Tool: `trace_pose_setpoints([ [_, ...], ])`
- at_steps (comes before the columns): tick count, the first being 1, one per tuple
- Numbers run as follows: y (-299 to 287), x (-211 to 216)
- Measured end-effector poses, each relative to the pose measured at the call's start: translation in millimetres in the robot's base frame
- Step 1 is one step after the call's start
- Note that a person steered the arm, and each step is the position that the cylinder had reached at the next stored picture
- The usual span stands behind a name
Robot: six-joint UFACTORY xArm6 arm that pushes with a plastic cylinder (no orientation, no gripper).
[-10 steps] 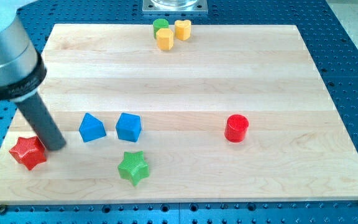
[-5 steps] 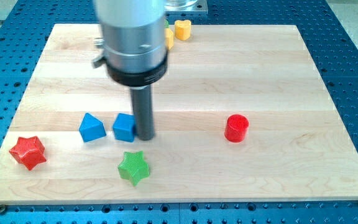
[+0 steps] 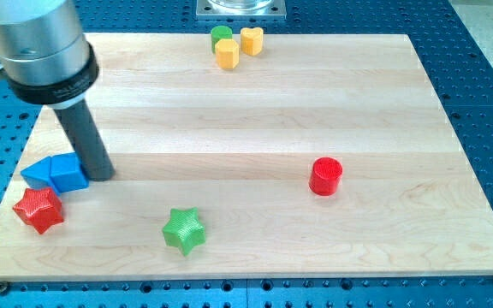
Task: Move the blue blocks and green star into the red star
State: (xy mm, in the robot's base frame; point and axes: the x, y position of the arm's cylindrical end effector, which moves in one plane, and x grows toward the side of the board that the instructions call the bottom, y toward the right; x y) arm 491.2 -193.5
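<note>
The red star (image 3: 38, 209) lies near the board's lower left corner. Two blue blocks sit just above it: a blue cube (image 3: 68, 173) and a blue triangular block (image 3: 36, 173) to its left, touching each other and close to the star's top. My tip (image 3: 99, 175) stands on the board right against the blue cube's right side. The green star (image 3: 184, 230) lies alone near the view's bottom, well to the right of the red star.
A red cylinder (image 3: 325, 176) stands right of centre. At the view's top a green cylinder (image 3: 221, 35), a yellow hexagonal block (image 3: 227, 53) and a yellow heart (image 3: 252, 39) cluster by the board's (image 3: 383, 103) far edge.
My tip swept left from the blue cube's right side, pushing the cube and the triangular blue block left to just above the red star. The green star has not moved.
</note>
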Motion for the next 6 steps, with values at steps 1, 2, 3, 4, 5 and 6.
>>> trace_pose_setpoints([
  [1, 3.3, -9.9],
  [2, 79.3, -2.3],
  [3, 181.7, 27.0],
  [4, 256.3, 58.7],
  [5, 229.5, 107.5],
  [6, 156.3, 108.7],
])
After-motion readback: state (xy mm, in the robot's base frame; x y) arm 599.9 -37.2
